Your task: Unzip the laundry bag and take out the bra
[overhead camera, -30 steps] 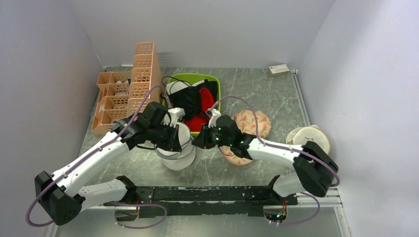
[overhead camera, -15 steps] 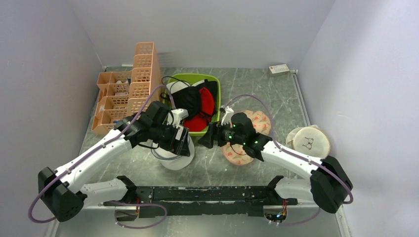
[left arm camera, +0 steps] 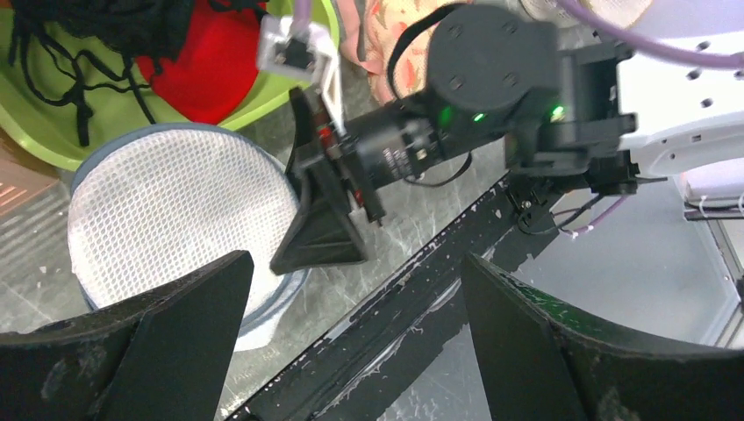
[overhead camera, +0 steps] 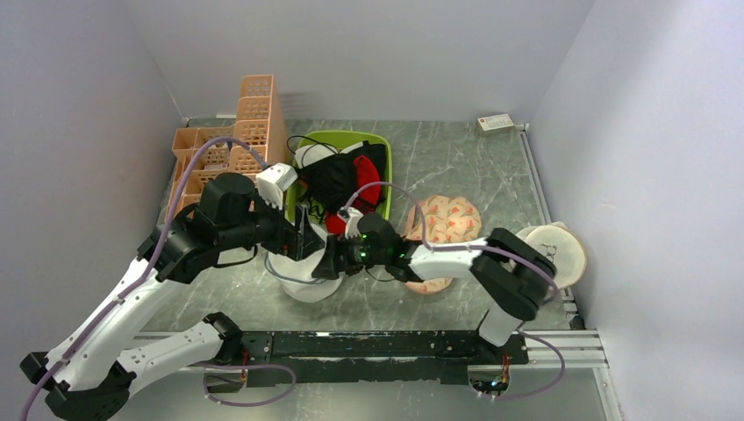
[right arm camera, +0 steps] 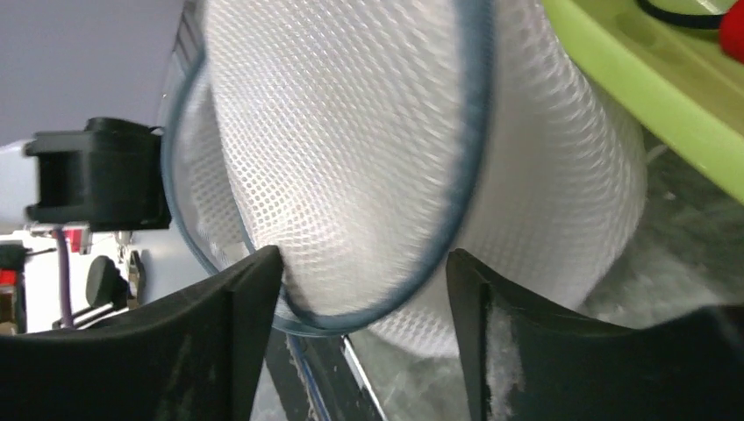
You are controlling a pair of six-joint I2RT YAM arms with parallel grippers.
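Observation:
The white mesh laundry bag (overhead camera: 303, 285) stands on the table just in front of the green bin (overhead camera: 383, 153). Its blue-trimmed halves (right arm camera: 351, 132) fill the right wrist view. My right gripper (overhead camera: 326, 261) (right arm camera: 364, 263) is open and straddles the bag's blue rim; its left finger touches the trim. My left gripper (overhead camera: 303, 235) (left arm camera: 358, 289) hangs above the bag (left arm camera: 167, 210), wide open and holding nothing. The red bra (overhead camera: 367, 175) (left arm camera: 215, 70) lies in the green bin, partly under a black garment (overhead camera: 329, 180).
An orange rack of baskets (overhead camera: 228, 158) stands at the back left. A peach floral padded item (overhead camera: 447, 219) lies right of the bin, with a cream round pouch (overhead camera: 561, 246) beyond it. A small box (overhead camera: 496, 123) sits by the back wall.
My left gripper opened, let go of the bag and rose almost straight up. My right gripper drew away to the right, then returned to the bag's rim with wider jaws.

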